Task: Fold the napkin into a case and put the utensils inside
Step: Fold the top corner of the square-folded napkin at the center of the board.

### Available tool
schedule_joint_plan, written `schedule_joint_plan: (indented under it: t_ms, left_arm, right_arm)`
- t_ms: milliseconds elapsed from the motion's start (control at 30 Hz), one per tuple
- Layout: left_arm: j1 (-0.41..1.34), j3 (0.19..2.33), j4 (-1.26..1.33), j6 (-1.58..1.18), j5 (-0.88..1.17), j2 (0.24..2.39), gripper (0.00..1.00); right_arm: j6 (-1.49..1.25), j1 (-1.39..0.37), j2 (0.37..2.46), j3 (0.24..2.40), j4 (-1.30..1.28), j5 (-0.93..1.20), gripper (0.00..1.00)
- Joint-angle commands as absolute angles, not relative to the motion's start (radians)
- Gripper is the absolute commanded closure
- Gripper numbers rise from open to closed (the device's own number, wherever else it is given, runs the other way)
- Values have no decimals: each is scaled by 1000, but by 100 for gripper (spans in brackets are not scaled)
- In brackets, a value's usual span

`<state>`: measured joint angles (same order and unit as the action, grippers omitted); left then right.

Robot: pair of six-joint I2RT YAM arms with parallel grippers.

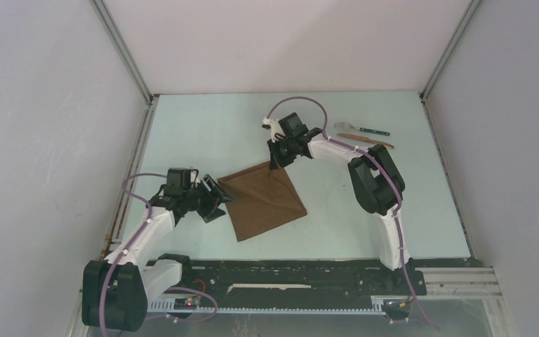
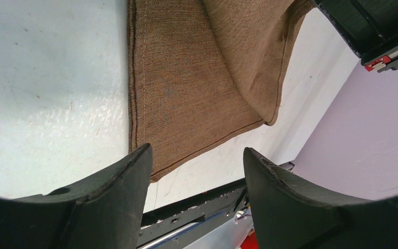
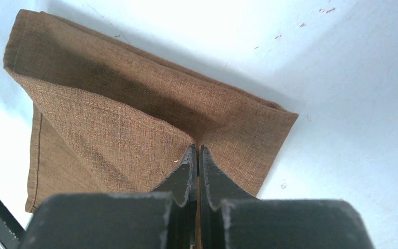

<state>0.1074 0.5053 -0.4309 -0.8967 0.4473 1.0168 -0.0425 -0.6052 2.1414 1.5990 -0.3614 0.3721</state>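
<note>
Top external view: woven brown napkin mid-tabletop, a hand at each of two corners.
Around the cloth, the smooth pale tabletop (image 1: 203,126) shows wide on every side and is walled on three. The napkin (image 1: 263,200), coarse-woven with stitched hems, lies as a skewed square with one flap raised. At its left corner the left hand (image 1: 217,200) stands with jaws apart, gripping nothing. The right hand (image 1: 275,163) is pinched closed on the far corner's fold. Well apart at far right lie a teal-handled metal fork (image 1: 362,129) and a thin reddish-brown knife (image 1: 368,139).
</note>
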Motion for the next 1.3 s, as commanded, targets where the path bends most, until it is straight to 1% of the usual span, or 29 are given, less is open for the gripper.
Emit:
schedule_joint_plan:
  t_ms: [0,400,700,867,933,1100,1167,1267]
  left_arm:
    - [111,523,-410,-868,451,1023,31]
    - [112,526,-399,-864,462,1040,32]
    - [110,530,-370,-866,489,1060,34]
    - [111,540,-354,-861,507,1085,35]
    - [111,543,-341,-863,517,1092,36]
    - [111,578,-307,-866,545,1140,39]
    - [111,605,-281,-870,562,1174,44]
    - [110,655,-239,-881,582,1236,50]
  right_arm:
    - [-2,-597,2175,1672,-418,357,100]
    - [20,-591,2222,1760,-461,321,100]
    - [34,-588,2253,1804,-485,311,90]
    - [34,-585,2260,1818,-492,305,87]
    - [35,-584,2260,1820,-492,303,84]
    - [21,-583,2252,1841,-514,246,71]
    - [8,-581,2238,1855,-531,217,66]
    - [-30,-582,2197,1888,-605,146,62]
